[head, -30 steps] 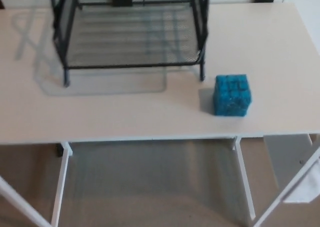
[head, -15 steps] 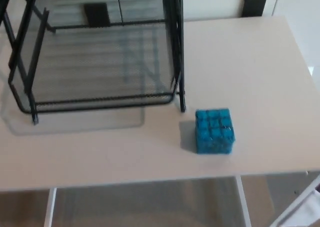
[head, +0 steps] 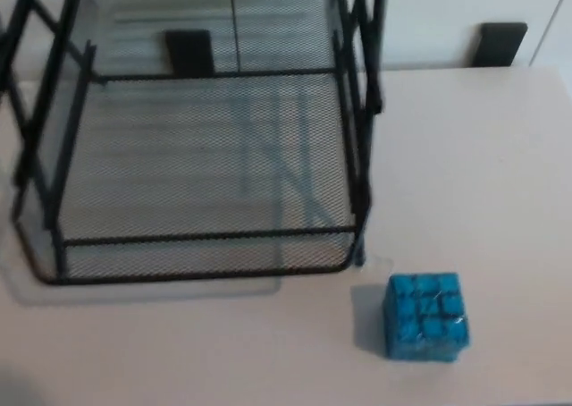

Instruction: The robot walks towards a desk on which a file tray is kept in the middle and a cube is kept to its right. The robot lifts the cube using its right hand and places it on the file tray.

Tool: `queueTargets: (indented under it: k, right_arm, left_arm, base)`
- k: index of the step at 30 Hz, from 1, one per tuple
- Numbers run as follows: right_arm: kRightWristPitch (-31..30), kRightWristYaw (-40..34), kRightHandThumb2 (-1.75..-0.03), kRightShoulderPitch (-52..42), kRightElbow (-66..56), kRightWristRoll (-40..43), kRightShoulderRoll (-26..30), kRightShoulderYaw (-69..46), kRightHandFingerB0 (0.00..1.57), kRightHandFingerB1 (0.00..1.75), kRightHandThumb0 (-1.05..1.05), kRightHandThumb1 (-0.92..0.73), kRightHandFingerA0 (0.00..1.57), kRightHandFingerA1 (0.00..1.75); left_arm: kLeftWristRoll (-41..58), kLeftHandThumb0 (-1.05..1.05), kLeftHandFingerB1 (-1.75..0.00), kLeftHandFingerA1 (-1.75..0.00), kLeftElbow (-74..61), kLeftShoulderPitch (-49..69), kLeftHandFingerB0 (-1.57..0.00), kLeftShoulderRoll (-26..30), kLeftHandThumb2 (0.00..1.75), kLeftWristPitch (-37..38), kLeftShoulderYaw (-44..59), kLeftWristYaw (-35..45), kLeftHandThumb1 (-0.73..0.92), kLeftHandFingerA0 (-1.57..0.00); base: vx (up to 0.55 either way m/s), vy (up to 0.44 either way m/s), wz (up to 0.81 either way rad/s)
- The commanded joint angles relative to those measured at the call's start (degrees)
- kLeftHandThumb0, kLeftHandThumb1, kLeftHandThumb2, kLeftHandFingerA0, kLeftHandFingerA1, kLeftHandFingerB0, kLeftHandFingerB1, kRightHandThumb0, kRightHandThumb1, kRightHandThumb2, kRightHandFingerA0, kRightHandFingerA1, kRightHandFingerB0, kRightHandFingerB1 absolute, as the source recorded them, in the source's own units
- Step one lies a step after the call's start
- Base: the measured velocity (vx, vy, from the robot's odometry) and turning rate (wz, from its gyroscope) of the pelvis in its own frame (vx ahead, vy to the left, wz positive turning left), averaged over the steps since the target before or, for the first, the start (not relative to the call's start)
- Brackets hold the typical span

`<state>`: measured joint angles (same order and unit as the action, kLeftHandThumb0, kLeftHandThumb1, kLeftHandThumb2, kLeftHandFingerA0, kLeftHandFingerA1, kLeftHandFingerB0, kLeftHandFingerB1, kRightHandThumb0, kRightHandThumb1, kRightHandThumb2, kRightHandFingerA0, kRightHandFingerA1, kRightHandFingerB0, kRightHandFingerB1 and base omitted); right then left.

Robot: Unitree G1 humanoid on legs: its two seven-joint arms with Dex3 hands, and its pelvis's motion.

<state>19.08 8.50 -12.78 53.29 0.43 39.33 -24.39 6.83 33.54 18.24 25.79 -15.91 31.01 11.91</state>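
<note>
Head view, looking down on the desk (head: pixel 483 173). You see the cube (head: pixel 426 317), blue with a grid of small squares on its faces, resting on the pale desktop near the lower edge of the frame. It sits just off the front right corner of the file tray (head: pixel 206 256), close but not touching. The tray is black wire mesh on a black frame, its uprights running out of the frame at the top. Neither the left hand nor the right hand shows, so you cannot tell whether either is released, clenched or grasping.
</note>
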Motion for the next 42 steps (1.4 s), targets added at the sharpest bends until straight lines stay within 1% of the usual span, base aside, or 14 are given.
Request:
queueTargets:
  k: [1,4,14,17,18,21,22,25,33,35,36,39,40,42]
  right_arm:
    - [0.6,0.8,-0.59,0.1,2.5,2.9,0.8,-2.0,0.0,0.26,-0.54,-0.63,0.19,0.33]
    - [1.1,0.2,-0.79,1.5,6.0,2.9,0.8,-2.2,0.0,0.24,-0.57,-0.47,0.15,0.45]
    - [0.4,0.8,-0.59,1.8,4.5,2.3,1.0,0.1,0.0,0.28,-0.56,-0.63,0.18,0.32]
    - [0.9,0.7,-0.58,1.4,4.1,2.7,0.8,0.1,0.0,0.29,-0.55,-0.62,0.2,0.33]
    - [1.4,0.3,-0.79,1.3,4.0,3.1,0.4,-0.2,0.01,0.27,-0.6,-0.46,0.16,0.46]
    - [1.8,1.1,-0.58,1.3,4.3,3.9,0.0,-0.7,0.02,0.29,-0.57,-0.6,0.24,0.34]
    - [1.7,1.3,-0.58,1.4,4.5,4.0,0.1,-0.6,0.01,0.29,-0.54,-0.6,0.23,0.34]
    - [1.3,1.7,-0.58,1.0,3.7,3.5,0.4,0.0,0.0,0.27,-0.56,-0.62,0.2,0.33]
    - [0.0,0.2,-0.59,0.4,-0.1,0.7,1.3,2.6,0.0,0.29,-0.57,-0.62,0.21,0.33]
    - [0.8,0.0,-0.81,0.6,-1.8,0.7,1.6,2.8,0.0,0.24,-0.6,-0.48,0.13,0.45]
    - [1.0,-0.7,-0.61,1.4,-3.6,0.8,1.4,2.8,0.03,0.23,-0.56,-0.61,0.24,0.35]
    - [0.5,-0.3,-0.78,5.3,-3.1,1.3,1.4,3.1,0.01,0.29,-0.57,-0.45,0.19,0.46]
    - [1.8,0.1,-0.78,6.7,-1.9,1.2,1.3,3.4,0.01,0.27,-0.6,-0.46,0.19,0.45]
    - [1.9,0.5,-0.78,6.7,-2.4,1.6,0.9,3.3,0.01,0.27,-0.59,-0.46,0.19,0.45]
  left_arm:
    - [1.2,-0.58,0.0,-0.4,-0.2,2.0,0.0,0.2,0.89,0.3,0.9,-1.2,0.8,-0.02]
    - [2.5,-0.59,-0.03,-0.38,0.5,2.4,0.0,-0.3,0.88,-0.7,3.0,-2.2,0.76,-0.01]
    - [1.5,-0.68,-0.15,-0.36,0.3,1.4,0.0,-0.2,0.96,-0.6,1.8,-3.1,0.66,0.0]
    - [2.3,-0.58,-0.08,-0.36,4.0,-0.1,0.0,0.3,0.67,0.8,2.3,-2.5,0.83,-0.01]
    - [2.5,-0.59,-0.05,-0.38,4.5,-0.5,0.0,0.3,0.88,0.4,2.4,-3.0,0.75,-0.02]
    - [2.4,-0.66,-0.15,-0.35,4.3,-0.3,0.0,0.4,0.94,0.3,2.2,-3.1,0.65,0.0]
    - [2.2,-0.58,-0.1,-0.36,5.1,-0.8,0.0,0.7,0.66,-0.1,2.0,-3.2,0.87,-0.01]
    - [2.0,-0.67,-0.16,-0.37,4.2,-0.6,0.0,0.5,0.96,0.1,1.5,-3.2,0.66,0.0]
    - [2.4,-0.64,-0.19,-0.4,2.0,-0.2,0.0,0.8,0.95,-2.3,1.3,-3.5,0.64,0.0]
    - [1.5,-0.64,-0.22,-0.44,1.4,-0.9,-0.01,1.7,0.96,-3.0,0.4,-3.5,0.65,0.0]
    - [1.6,-0.56,-0.13,-0.39,3.9,-2.4,-0.03,2.4,0.75,0.0,0.3,-2.2,0.86,-0.04]
    - [0.9,-0.6,-0.23,-0.4,7.0,-4.7,-0.09,4.0,0.69,2.7,-1.5,0.2,0.89,-0.08]
    - [0.4,-0.65,-0.35,-0.49,8.4,-5.5,-0.05,4.6,1.02,4.1,-2.6,1.0,0.69,-0.02]
    - [1.1,-0.66,-0.34,-0.5,8.3,-5.6,-0.03,5.0,1.02,4.0,-3.0,1.9,0.7,-0.04]
  base:
    - [0.16,0.064,0.32]
    - [0.04,-0.055,0.01]
    - [-0.12,0.027,0.01]
    - [-0.2,0.18,0.18]
    - [-0.22,0.142,-0.08]
    - [-0.23,0.072,0.04]
    - [-0.22,-0.009,0.05]
    - [-0.21,-0.029,0.02]
    - [-0.22,-0.236,-0.02]
    - [-0.12,-0.084,-0.05]
    - [-0.11,-0.055,-0.05]
    - [-0.1,-0.018,-0.03]
    - [-0.11,0.037,-0.03]
    - [-0.08,0.079,-0.04]
